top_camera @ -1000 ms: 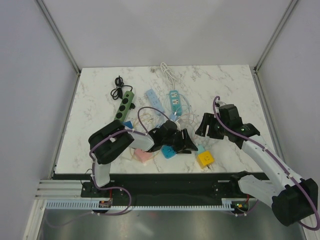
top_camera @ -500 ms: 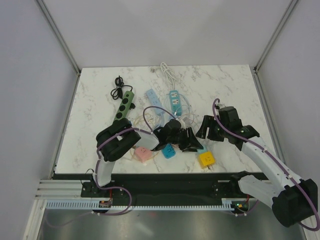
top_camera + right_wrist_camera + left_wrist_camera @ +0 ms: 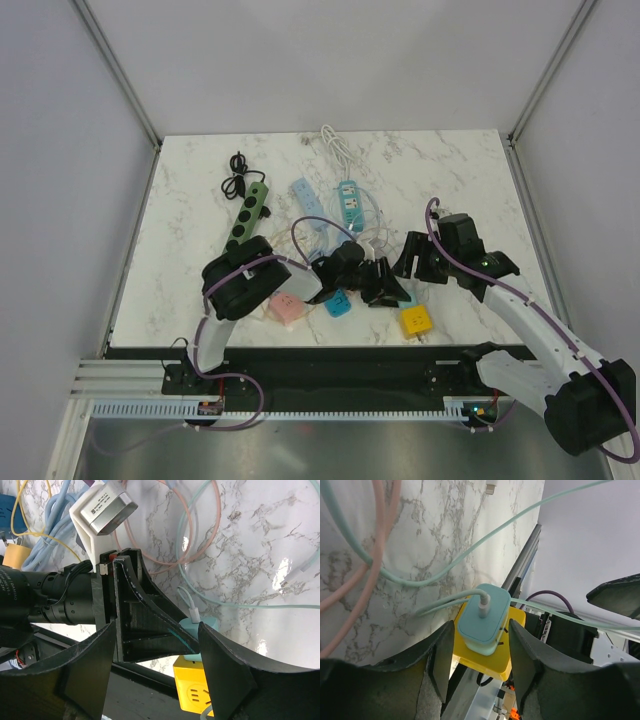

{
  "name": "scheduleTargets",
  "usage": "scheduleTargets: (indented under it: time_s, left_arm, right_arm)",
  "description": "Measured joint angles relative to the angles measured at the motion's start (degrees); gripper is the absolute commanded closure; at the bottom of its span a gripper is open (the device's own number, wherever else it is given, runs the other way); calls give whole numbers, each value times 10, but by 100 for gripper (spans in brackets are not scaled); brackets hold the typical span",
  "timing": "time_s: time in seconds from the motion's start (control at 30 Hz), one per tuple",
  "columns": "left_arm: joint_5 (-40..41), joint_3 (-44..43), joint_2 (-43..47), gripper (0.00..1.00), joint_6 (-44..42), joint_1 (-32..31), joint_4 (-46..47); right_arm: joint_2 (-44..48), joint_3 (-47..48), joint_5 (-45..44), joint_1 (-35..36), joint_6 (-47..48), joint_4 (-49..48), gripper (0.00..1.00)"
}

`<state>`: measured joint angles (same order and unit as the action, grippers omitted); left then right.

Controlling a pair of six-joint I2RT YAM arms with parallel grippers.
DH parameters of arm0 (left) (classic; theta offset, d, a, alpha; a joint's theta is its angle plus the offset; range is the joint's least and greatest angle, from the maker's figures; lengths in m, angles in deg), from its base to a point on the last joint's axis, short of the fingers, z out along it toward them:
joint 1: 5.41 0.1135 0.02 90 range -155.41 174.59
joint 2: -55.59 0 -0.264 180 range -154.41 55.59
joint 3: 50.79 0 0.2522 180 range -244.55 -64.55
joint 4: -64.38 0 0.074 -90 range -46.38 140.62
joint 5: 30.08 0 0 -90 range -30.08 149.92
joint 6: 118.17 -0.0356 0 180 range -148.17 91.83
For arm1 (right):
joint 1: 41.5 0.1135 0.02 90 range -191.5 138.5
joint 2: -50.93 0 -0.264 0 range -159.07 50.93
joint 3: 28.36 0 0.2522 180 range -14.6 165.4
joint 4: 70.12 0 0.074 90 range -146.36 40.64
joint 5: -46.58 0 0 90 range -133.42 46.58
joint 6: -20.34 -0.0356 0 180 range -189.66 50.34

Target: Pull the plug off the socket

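Observation:
A yellow socket cube (image 3: 412,319) lies near the table's front edge with a teal plug adapter (image 3: 404,298) pushed into its far side. In the left wrist view the teal plug (image 3: 484,617) sits on the yellow cube (image 3: 492,655), a white USB lead in its top. My left gripper (image 3: 480,662) is open, its fingers flanking plug and cube without touching; it also shows in the top view (image 3: 385,283). My right gripper (image 3: 155,675) is open just above the left gripper's fingers (image 3: 145,625), with the plug (image 3: 197,630) and cube (image 3: 192,692) beside its right finger.
A blue cube (image 3: 337,303) and a pink cube (image 3: 286,310) lie left of the yellow one. Green (image 3: 247,213), light-blue (image 3: 309,200) and teal (image 3: 348,200) power strips lie further back amid tangled cables. A white adapter (image 3: 102,505) lies nearby. The table's front edge is close.
My left gripper has moved slightly right, closer to the teal plug and yellow cube. My right gripper has shifted slightly nearer to it.

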<state>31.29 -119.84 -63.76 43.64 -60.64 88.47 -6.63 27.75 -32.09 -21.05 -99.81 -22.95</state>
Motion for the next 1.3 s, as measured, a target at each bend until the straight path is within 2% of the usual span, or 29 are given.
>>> scheduleTargets:
  time_s: [0.17,0.23,0.27,0.3,0.33,0.37,0.4,0.47,0.67,1.03,1.3]
  left_arm:
    - [0,-3,-10,47,2,-4,28]
    - [0,-5,-18,54,6,-5,43]
    - [0,-7,-21,58,7,-5,49]
    - [0,-9,-24,67,9,-5,56]
    - [0,-11,-26,71,11,-5,61]
    - [0,-12,-27,87,12,-5,66]
    - [0,-13,-27,87,12,-5,75]
    - [4,-10,-25,97,10,-4,78]
    - [17,50,36,98,-12,19,64]
    - [28,86,209,98,-120,94,-71]
    - [-10,88,253,98,-171,163,-125]
  right_arm:
    - [0,-2,4,0,0,0,26]
    - [0,-3,4,0,0,0,26]
    - [0,-4,4,0,0,0,26]
    - [0,-5,4,0,0,0,25]
    - [0,-6,4,0,0,0,21]
    - [1,-7,4,0,0,0,14]
    - [1,-7,4,0,0,0,9]
    - [2,-7,2,0,-2,0,2]
    - [1,-7,-3,0,-2,1,2]
    - [-24,-7,12,0,-3,-4,2]
    - [-29,-37,147,-1,-9,-70,2]
